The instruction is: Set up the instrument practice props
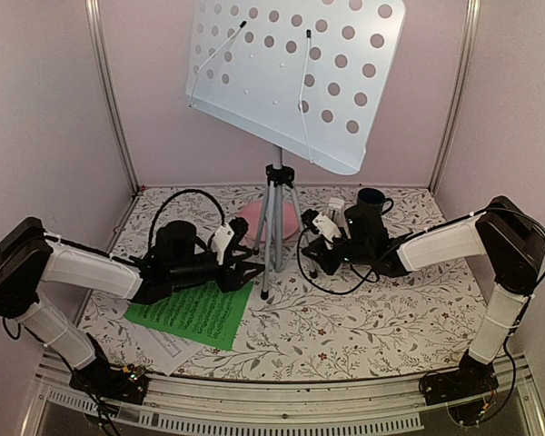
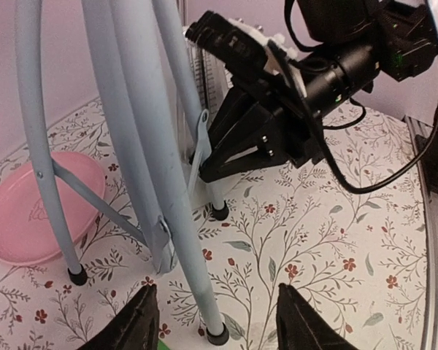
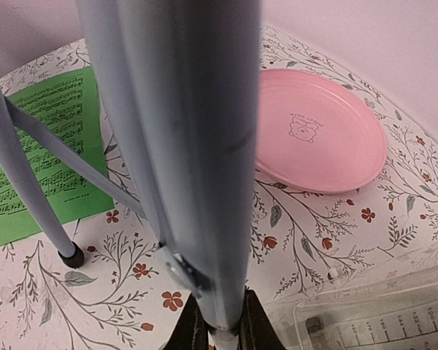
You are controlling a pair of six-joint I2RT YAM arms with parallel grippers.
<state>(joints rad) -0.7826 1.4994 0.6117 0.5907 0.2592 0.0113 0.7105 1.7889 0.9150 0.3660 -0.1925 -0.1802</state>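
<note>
Right claw (image 3: pixel 216 324) clamps stand leg (image 3: pixel 182 146), hidden overhead

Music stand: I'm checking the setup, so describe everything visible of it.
The music stand looks like pale grey-blue metal: a perforated desk, tilted, with two wire page holders, empty, on a tripod. Its legs end in black feet on the floral table. The right gripper clasps one leg; the pink plate lies behind.

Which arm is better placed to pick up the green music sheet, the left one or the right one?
Left. The left tool is open at the edge of the green music sheet; the right tool is closed on a music stand leg, across the tripod from the sheet.
</note>
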